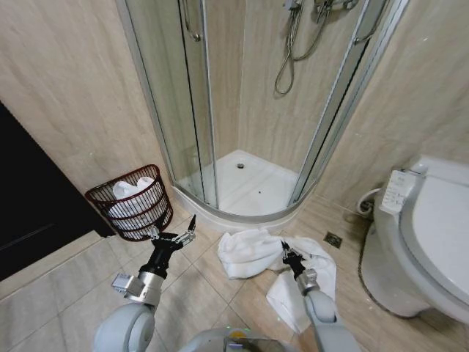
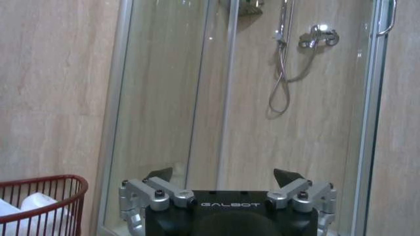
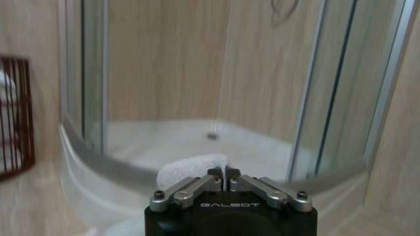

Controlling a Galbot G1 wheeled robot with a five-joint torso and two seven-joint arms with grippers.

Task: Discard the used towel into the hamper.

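Note:
The used towel is white and lies crumpled on the tiled floor in front of the shower, spreading toward the toilet. My right gripper sits at a raised fold in its middle. In the right wrist view that gripper is shut, with a lump of the towel at its tips. The hamper is a dark red-brown wire basket by the left wall with white cloth inside; it shows too as the hamper and the hamper. My left gripper hangs open beside it, holding nothing, fingers wide apart.
A curved glass shower enclosure with a raised white tray stands straight ahead. A toilet fills the right side. A dark door is at the left. A floor drain lies near the towel.

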